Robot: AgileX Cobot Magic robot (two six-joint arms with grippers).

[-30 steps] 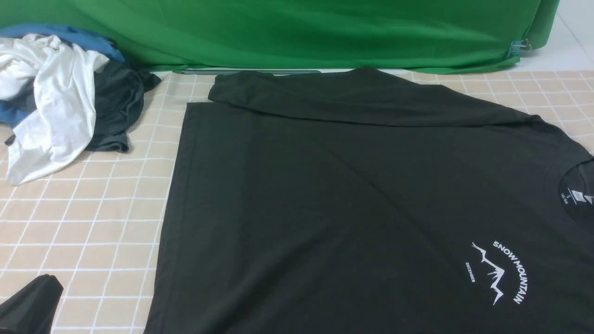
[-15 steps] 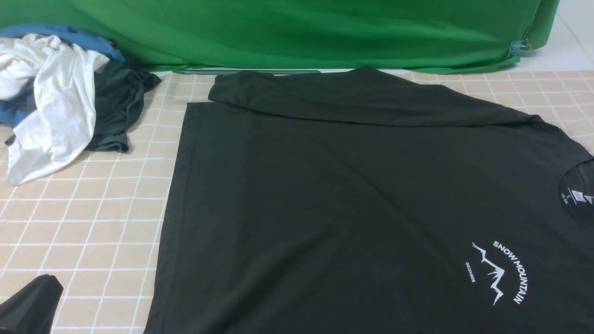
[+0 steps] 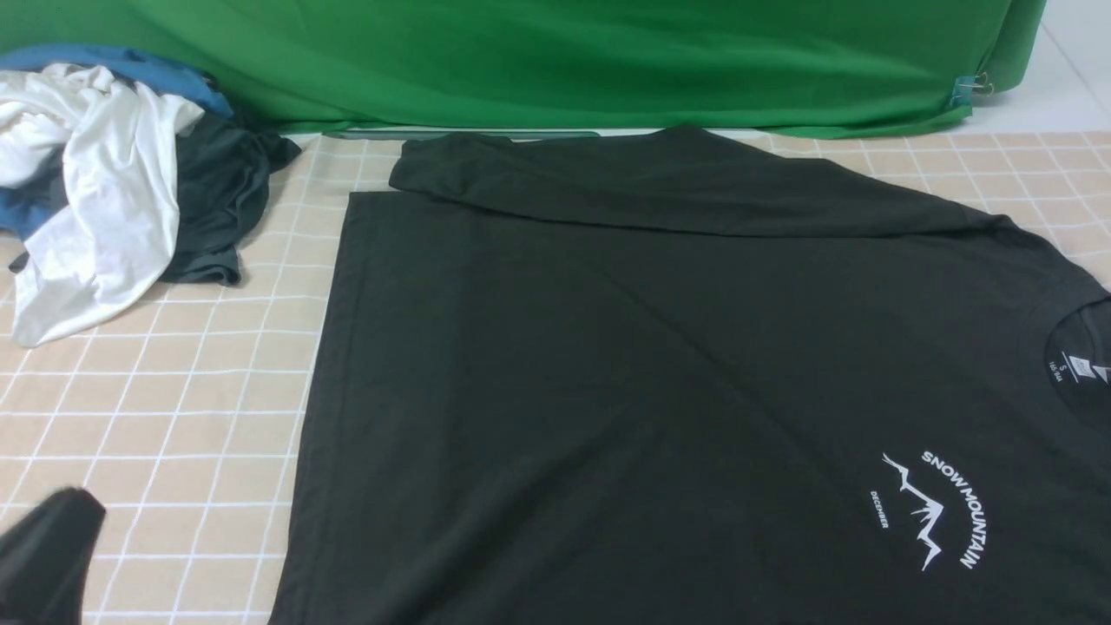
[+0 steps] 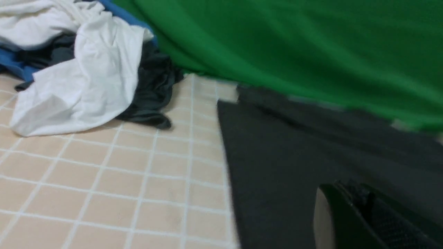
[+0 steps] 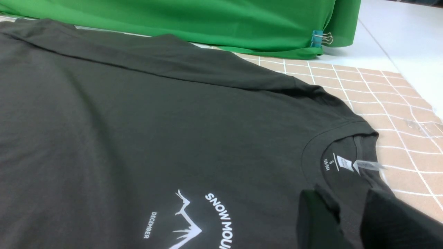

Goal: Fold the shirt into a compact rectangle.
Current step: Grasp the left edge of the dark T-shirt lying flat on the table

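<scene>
Black cotton is filling most of the front view: the shirt [image 3: 625, 391] is lying flat across the middle and right of the checked tabletop [image 3: 174, 417], hem to the left and collar to the right, with its far sleeve folded in over the body. The white mountain print [image 3: 929, 512] is facing up near the right. A pile of clothes [image 3: 113, 191] is sitting at the far left, apart from the shirt, and a green backdrop [image 3: 555, 61] is hanging behind. The left end effector [image 3: 52, 542] is hovering over bare tabletop at the near left, clear of the hem, fingers together.

The left wrist view is showing a blurred scene, with one dark finger [image 4: 349, 218] standing in front of the shirt's cloth.

In the right wrist view, the right end effector [image 5: 342, 195] is sitting just near of the collar and neck label [image 5: 342, 162], its fingers parted and empty above the shirt. A clip [image 5: 320, 37] is pinching the backdrop's far right corner.
</scene>
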